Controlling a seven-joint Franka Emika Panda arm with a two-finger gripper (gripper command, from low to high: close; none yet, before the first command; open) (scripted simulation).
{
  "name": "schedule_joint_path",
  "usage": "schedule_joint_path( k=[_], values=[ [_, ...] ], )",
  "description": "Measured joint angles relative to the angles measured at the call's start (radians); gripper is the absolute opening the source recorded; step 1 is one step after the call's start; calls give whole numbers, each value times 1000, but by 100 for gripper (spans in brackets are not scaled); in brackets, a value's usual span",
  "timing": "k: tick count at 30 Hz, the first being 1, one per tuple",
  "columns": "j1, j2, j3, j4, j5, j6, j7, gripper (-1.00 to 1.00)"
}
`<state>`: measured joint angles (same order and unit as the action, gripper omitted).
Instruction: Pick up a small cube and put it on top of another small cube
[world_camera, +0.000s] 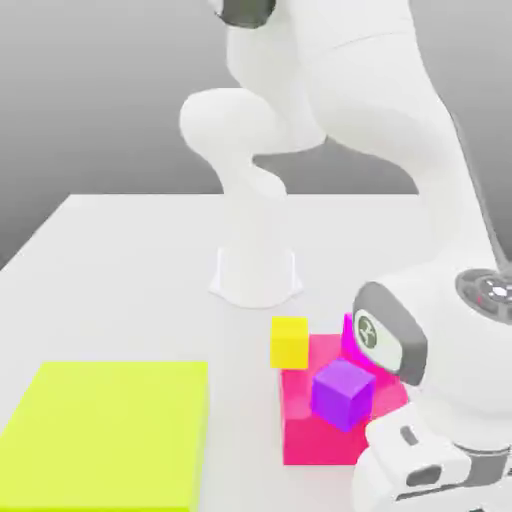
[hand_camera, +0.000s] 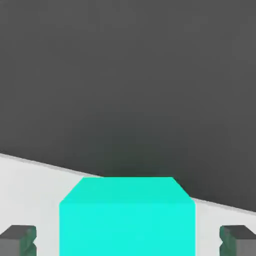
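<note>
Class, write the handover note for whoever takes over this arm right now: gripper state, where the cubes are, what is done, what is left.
Gripper: in the hand view a fingertip stands clear on each side of the cyan cube, with gaps showing; no grip visible.
Cubes: the cyan cube sits on the white table. In the exterior view, the yellow cube and purple cube sit on a pink block; a flat yellow-green block lies at that view's left.
Done: gripper placed around the cyan cube.
Left: grip, lift, stack on another small cube.
</note>
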<state>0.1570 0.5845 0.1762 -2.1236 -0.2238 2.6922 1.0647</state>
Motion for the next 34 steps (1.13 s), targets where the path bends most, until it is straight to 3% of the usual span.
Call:
schedule_joint_path(
  k=[4, 8, 16, 25, 30, 31, 34],
  values=[
    [0, 0, 0, 0, 1, 0, -1, -100],
    [-24, -123, 33, -31, 44, -91, -33, -100],
    [-83, -403, 51, -208, 95, -196, -174, -100],
    [-101, -731, 21, -420, 251, -296, -411, -100],
    [-104, -675, 17, -491, 256, -168, -437, -100],
    [-106, -651, 17, -498, 249, -137, -432, 100],
    [-106, -651, 17, -498, 249, -137, -432, 100]
  ],
)
